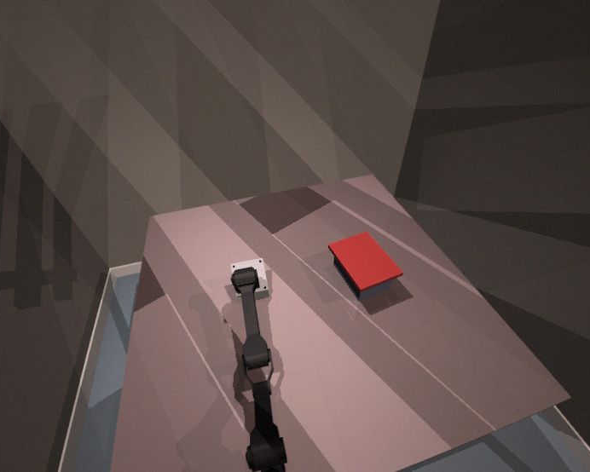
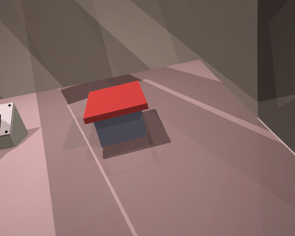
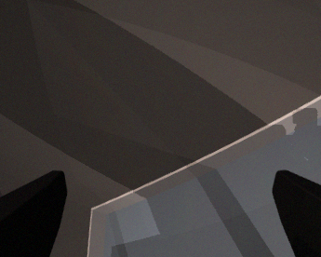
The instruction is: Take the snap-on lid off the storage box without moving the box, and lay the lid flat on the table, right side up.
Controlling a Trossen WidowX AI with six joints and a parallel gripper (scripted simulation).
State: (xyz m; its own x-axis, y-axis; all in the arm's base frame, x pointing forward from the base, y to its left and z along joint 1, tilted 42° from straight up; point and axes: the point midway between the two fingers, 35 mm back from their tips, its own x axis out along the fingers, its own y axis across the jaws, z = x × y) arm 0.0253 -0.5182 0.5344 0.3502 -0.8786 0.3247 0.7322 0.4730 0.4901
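Observation:
The red lid (image 1: 365,260) (image 2: 116,101) sits flat on top of the blue-grey storage box (image 1: 374,290) (image 2: 121,132) and overhangs its walls. The box stands upright on the pinkish table (image 1: 336,386) (image 2: 198,193), right of the arm's mount in the top view. My gripper (image 3: 172,183) is open and empty, its two black fingers wide apart at the lower sides of the wrist view. Neither lid nor box shows there. The gripper is outside the top and exterior views; the arm runs out past the bottom edge of the top view, away from the box.
The arm's mount (image 1: 263,272) (image 2: 18,129), a pale block with a metal top plate, stands left of the box. A blue-grey surface with a pale raised rim lies beyond the table's edges (image 1: 102,371) and fills the lower right of the wrist view (image 3: 184,242).

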